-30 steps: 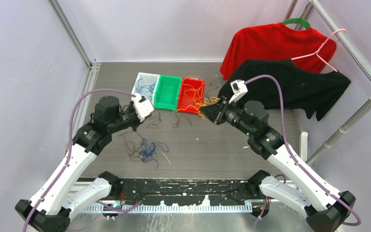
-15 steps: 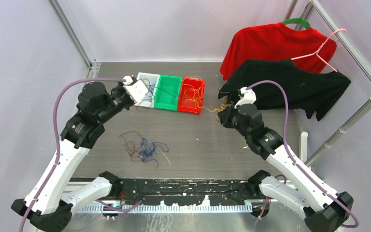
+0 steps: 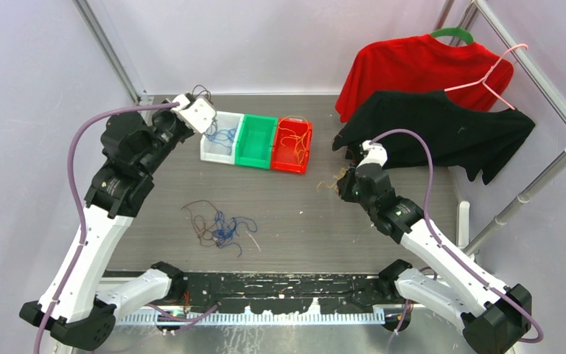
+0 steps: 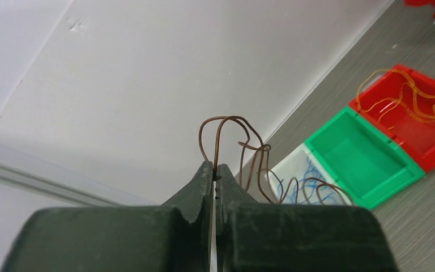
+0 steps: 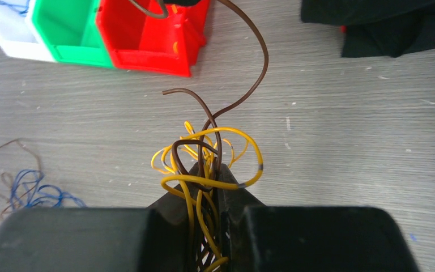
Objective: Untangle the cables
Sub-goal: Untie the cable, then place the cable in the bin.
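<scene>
A: So, which way is the brown cable lying from the left hand?

B: Right in it. The left hand is clenching on that cable at the very tips, high over the far left corner of the counter. The loops are curling up past the tips and trailing down beside the hand, over the white bin.

A: And the right hand?

B: It is grasping a yellow bundle with a brown strand caught in it. The strand is arcing away from the hand toward the red bin and running out of view. I cannot tell whether it is joining the left hand's cable.

A: What is the coming pull turning on, then?

B: On the hands drawing apart along the row of bins, I am guessing — left going left, right going right.

A: Anything standing in the way?

B: The green bin is sitting between the white and the red, and the black shirt is lying just behind the right hand. A blue and brown clump is lying low on the counter, well apart from both hands — the left arm is nearer to it.
</scene>
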{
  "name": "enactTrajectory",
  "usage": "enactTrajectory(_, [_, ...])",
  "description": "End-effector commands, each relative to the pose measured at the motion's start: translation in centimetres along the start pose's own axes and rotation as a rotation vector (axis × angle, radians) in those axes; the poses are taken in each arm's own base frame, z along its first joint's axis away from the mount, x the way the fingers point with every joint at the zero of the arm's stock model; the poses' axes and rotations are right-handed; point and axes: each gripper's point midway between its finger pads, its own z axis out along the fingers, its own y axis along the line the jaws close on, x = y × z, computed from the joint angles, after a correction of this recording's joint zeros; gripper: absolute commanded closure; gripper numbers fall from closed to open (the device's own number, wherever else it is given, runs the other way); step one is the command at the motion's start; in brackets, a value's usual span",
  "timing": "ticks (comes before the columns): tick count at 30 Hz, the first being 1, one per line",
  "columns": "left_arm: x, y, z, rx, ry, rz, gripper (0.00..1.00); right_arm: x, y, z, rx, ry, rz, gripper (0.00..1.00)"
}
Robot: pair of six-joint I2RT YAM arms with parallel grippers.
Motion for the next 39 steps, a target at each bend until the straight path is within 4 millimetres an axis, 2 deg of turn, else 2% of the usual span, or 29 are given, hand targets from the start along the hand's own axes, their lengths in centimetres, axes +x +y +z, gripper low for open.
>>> enactTrajectory(1, [-3.2,-0.3,-0.4,0.064,-0.120,-0.064,1.00,-1.4,3.8,0.0,-0.184,-0.040,0.060,0.99])
enactTrajectory(8, [-1.8,-2.4,2.2,0.120,-0.097,-0.122,1.00,-2.3,7.4,-0.9,-0.387,-0.079,0.103,0.99])
enactTrajectory(14, [-0.8,-5.6,6.1,0.216,-0.103,-0.212,1.00,-2.7,7.8,-1.2,-0.434,-0.136,0.117,0.99])
enactTrajectory(17, [0.3,-7.1,8.8,0.240,-0.097,-0.237,1.00,-2.9,7.7,-1.2,-0.439,-0.155,0.110,0.99])
enactTrajectory(24, [5.4,-11.0,15.1,0.276,-0.005,-0.232,1.00,-3.3,7.1,-0.9,-0.413,-0.196,0.092,0.99])
enactTrajectory(31, [11.3,-14.7,20.1,0.307,0.097,-0.183,1.00,-3.7,6.8,-1.0,-0.395,-0.220,0.074,0.99])
enactTrajectory(35, [14.9,-15.9,22.3,0.296,0.170,-0.155,1.00,-4.1,6.9,-1.3,-0.402,-0.228,0.075,0.99])
enactTrajectory(39, [18.8,-17.7,22.5,0.356,0.299,-0.113,0.98,-4.2,6.8,-1.3,-0.394,-0.227,0.071,0.99])
